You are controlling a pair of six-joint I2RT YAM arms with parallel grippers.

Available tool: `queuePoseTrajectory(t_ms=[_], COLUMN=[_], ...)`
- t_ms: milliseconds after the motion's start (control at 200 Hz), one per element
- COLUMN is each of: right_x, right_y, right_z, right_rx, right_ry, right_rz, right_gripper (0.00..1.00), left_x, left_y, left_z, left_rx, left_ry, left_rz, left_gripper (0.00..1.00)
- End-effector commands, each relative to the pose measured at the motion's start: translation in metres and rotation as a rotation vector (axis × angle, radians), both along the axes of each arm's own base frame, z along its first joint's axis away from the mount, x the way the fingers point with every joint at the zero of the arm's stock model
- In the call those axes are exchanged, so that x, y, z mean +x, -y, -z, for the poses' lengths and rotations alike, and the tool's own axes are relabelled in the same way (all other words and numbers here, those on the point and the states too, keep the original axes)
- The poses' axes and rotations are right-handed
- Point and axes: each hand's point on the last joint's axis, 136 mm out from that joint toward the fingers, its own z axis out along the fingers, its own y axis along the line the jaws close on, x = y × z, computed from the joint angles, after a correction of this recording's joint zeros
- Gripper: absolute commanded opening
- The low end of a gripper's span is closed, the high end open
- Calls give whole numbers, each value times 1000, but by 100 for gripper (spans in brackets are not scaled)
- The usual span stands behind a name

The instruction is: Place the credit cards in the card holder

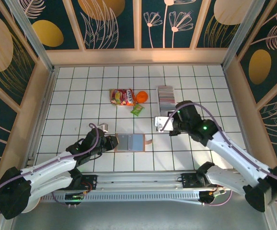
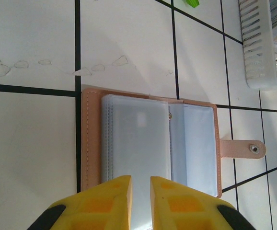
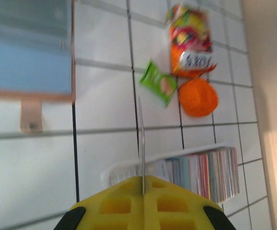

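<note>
The salmon-pink card holder (image 1: 131,142) lies open on the tiled table, grey pockets up (image 2: 148,139), its snap tab (image 2: 244,148) pointing right. My left gripper (image 1: 110,143) sits at its left end; the yellow fingers (image 2: 114,201) stand a narrow gap apart with the grey pocket leaves running between them. My right gripper (image 1: 165,123) hovers right of the holder, shut on one credit card (image 1: 161,122), seen edge-on as a thin line (image 3: 141,134). More credit cards (image 3: 201,172) stand as a striped row in a white tray (image 1: 166,98).
A colourful snack packet (image 1: 121,97), a round orange thing (image 1: 141,97) and a small green packet (image 1: 137,110) lie behind the holder, left of the tray. The tray's slotted white wall (image 2: 258,52) is far right of the holder. Wooden walls ring the table.
</note>
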Motion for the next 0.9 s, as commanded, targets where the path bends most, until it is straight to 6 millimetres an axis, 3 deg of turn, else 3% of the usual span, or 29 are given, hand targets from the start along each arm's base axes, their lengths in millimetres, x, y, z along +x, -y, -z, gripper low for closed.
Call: queuePoseTrajectory(t_ms=[0,70,185,300,435,546,681,896], right_x=[-11,-7,8,23,10,4,-8,-24], right_y=[-21,-26,-29,-23,-32,-42,-53,-95], right_z=[-39,-51,-49,-15,23,33,68,104], right_rx=[305,441,639,759,857,948,880,753], right_ry=[-201,-341,-614,-945,-1301,-1329,-1420,-1436], right_rz=[108,232,515,883,1129,1225,1380,1326], right_gripper=[0,0,0,0,0,0,0,0], left_x=[6,5,4,3,1,0,-1,-1], left_y=[5,5,4,3,2,0,0,-3], left_z=[-11,-12,-10,-9,-7,-4,-2,3], left_rx=[-28,-32,-29,-21,-23,-27,-22,-6], left_ry=[31,29,24,21,13,8,4,-5], left_rz=[-3,-2,-2,-2,-5,-11,-11,-17], left_gripper=[17,16,16,17,18,20,20,21])
